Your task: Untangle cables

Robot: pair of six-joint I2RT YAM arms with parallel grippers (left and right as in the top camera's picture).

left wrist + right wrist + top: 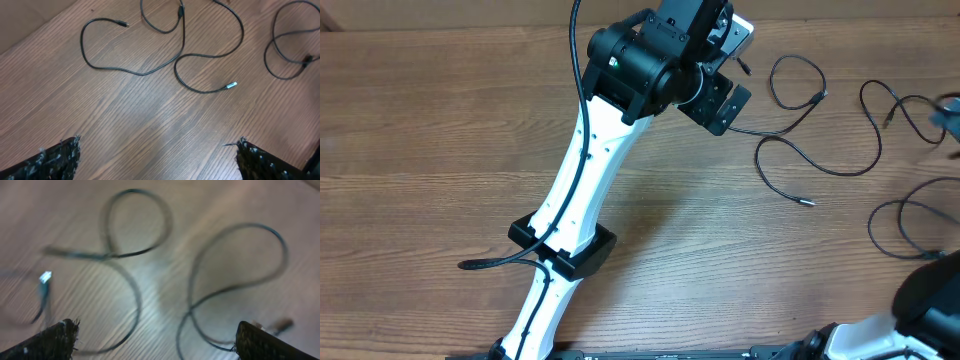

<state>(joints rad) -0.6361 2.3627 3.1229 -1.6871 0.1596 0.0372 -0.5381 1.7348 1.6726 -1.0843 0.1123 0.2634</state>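
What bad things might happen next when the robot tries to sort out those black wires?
1. The left gripper is open over bare wood. The cables lie thin and flat, so it may miss them or scrape the table.
2. Pulling the silver plug could tighten the curls instead of freeing them.
3. The right wrist picture is blurred, so the right gripper may be moving fast and could snag a loop by accident.
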